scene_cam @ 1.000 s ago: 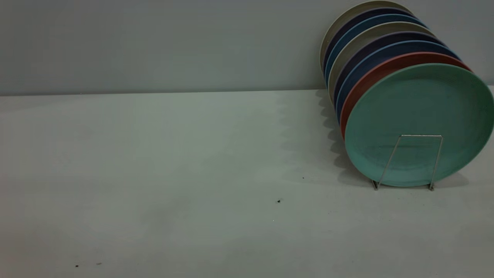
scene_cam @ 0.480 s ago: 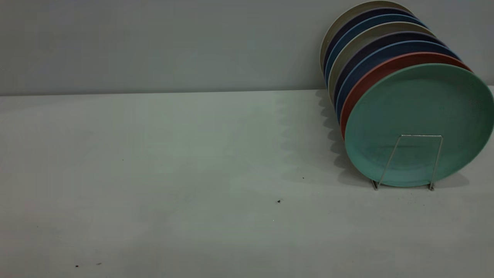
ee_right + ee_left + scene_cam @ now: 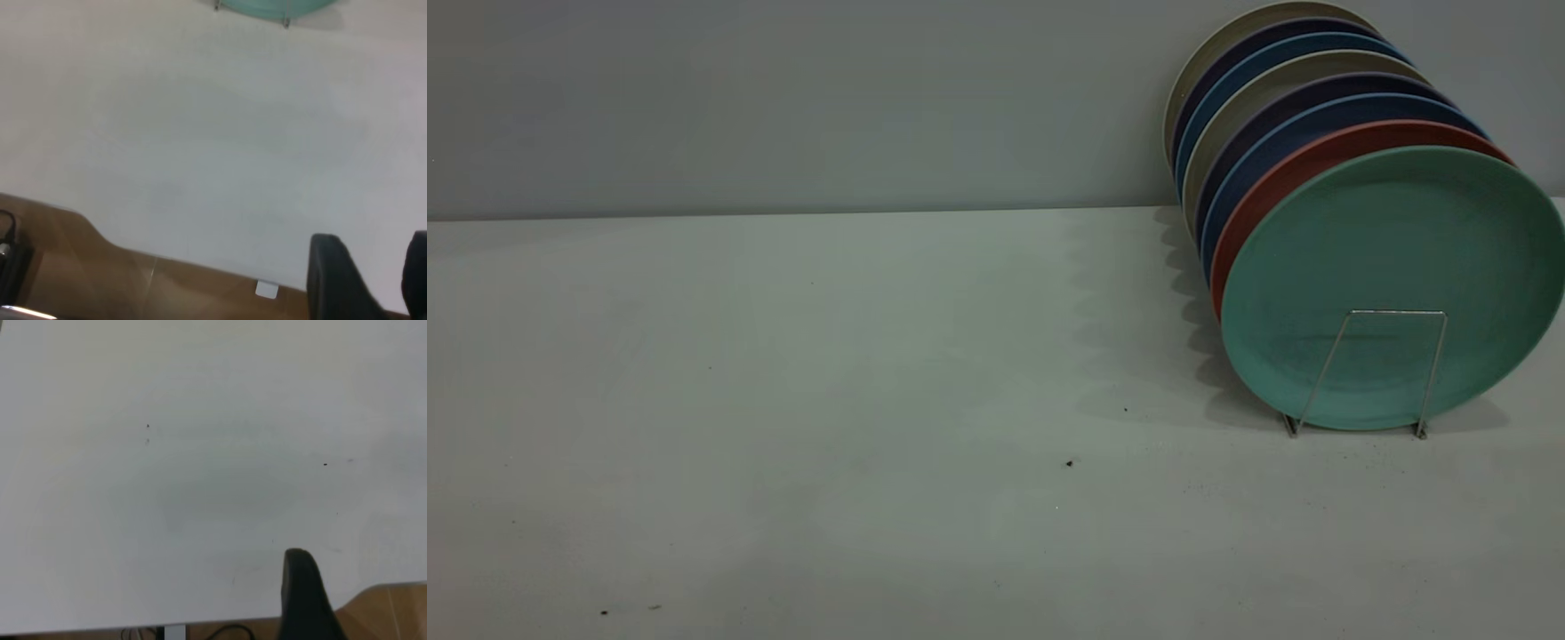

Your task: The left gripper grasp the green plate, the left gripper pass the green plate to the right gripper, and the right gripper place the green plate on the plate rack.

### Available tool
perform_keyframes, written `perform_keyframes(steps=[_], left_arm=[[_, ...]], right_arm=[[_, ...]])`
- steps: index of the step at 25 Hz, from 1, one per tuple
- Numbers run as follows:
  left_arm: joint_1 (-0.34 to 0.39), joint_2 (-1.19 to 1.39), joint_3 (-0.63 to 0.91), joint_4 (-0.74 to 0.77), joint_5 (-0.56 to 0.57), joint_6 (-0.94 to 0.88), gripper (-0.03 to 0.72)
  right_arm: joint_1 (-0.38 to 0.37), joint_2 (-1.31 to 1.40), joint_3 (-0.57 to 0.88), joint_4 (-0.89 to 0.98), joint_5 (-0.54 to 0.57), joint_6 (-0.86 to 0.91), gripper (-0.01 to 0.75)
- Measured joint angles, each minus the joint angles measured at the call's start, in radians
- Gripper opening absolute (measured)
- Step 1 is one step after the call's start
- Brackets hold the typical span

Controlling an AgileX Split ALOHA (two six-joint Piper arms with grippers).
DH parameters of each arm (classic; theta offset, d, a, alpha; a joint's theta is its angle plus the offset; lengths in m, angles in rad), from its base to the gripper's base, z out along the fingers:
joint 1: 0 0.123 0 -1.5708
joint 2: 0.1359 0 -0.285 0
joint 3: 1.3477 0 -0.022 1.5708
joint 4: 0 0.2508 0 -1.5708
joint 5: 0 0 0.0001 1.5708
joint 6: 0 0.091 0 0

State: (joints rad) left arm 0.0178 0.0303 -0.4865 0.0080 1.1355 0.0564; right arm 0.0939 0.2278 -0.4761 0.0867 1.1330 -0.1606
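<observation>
The green plate point(image 3: 1392, 284) stands upright at the front of the plate rack point(image 3: 1392, 313) at the right of the table, leaning on a salmon-pink plate point(image 3: 1280, 178). A wire loop of the rack crosses its lower face. Neither gripper shows in the exterior view. My left gripper point(image 3: 301, 593) hangs over the table's near edge, far from the plate. My right gripper point(image 3: 373, 273) is open and empty, also over the near edge. The plate's lower rim point(image 3: 273, 5) and the rack's feet point(image 3: 285, 22) show far off in the right wrist view.
Behind the pink plate stand several blue, dark and beige plates point(image 3: 1272, 80) in the same rack. The grey tabletop point(image 3: 827, 400) has a few dark specks. A brown floor point(image 3: 100, 273) lies beyond the table's near edge.
</observation>
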Motion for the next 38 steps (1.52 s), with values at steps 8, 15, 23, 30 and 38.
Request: perform_keyframes(steps=[8,15,23,30,38], left_arm=[[-0.050,-0.003,0.000,-0.001,-0.001,0.000,0.482],[-0.093,-0.003,0.000,-0.008,-0.001,-0.002,0.482],[-0.093,-0.003,0.000,-0.008,-0.001,-0.003,0.482],[-0.093,-0.003,0.000,-0.008,-0.001,-0.003,0.482],[-0.093,-0.004,0.000,-0.008,-0.001,-0.003,0.482]], right_arm=[[0.000,0.000,0.004,-0.037,-0.001,0.053,0.268],[0.000,0.000,0.004,-0.056,-0.001,0.076,0.268],[0.000,0.000,0.004,-0.056,-0.001,0.076,0.268],[-0.003,-0.018,0.004,-0.056,-0.001,0.076,0.268],[-0.016,-0.200,0.004,-0.056,-0.001,0.076,0.268]])
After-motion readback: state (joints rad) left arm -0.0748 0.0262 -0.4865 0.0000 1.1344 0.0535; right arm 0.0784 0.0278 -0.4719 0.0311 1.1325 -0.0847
